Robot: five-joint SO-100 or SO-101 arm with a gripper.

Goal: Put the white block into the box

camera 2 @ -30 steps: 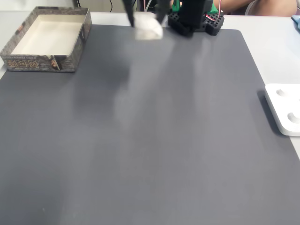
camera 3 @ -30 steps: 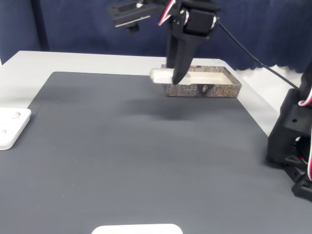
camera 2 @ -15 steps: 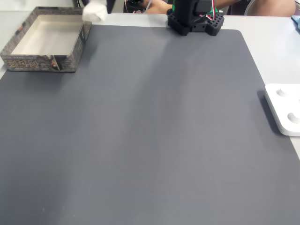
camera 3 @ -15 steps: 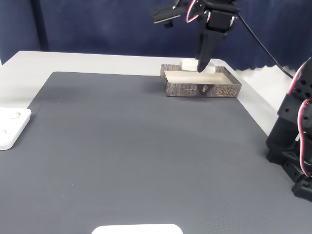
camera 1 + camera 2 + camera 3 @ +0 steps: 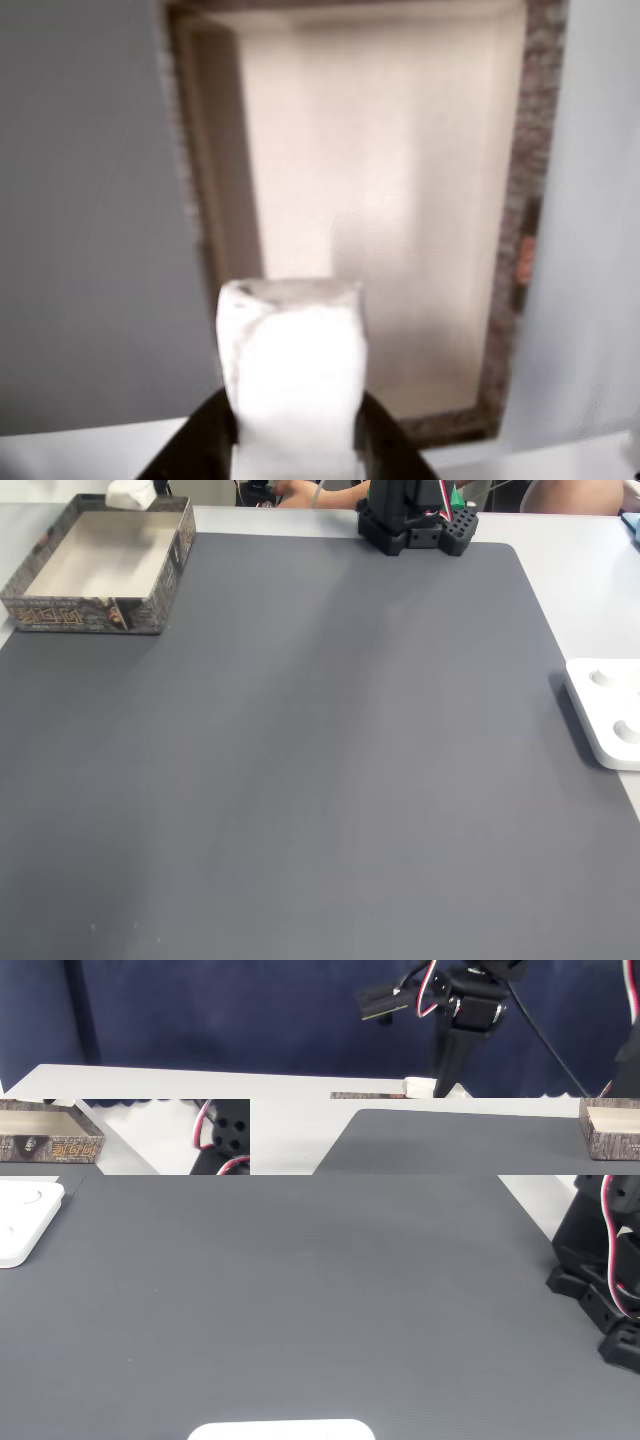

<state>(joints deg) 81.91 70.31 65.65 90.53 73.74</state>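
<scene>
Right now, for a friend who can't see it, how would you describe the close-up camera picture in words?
A white block is held in the dark end effector at the bottom of the other view, poised above the box, whose plain beige interior lies open behind it. A grey mat lies to the left.

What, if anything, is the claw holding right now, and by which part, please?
The claw is holding the white block, pinched by its two long sides near the lower end, above the box.

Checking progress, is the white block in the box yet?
Not yet: the white block is gripped above the box.
</scene>
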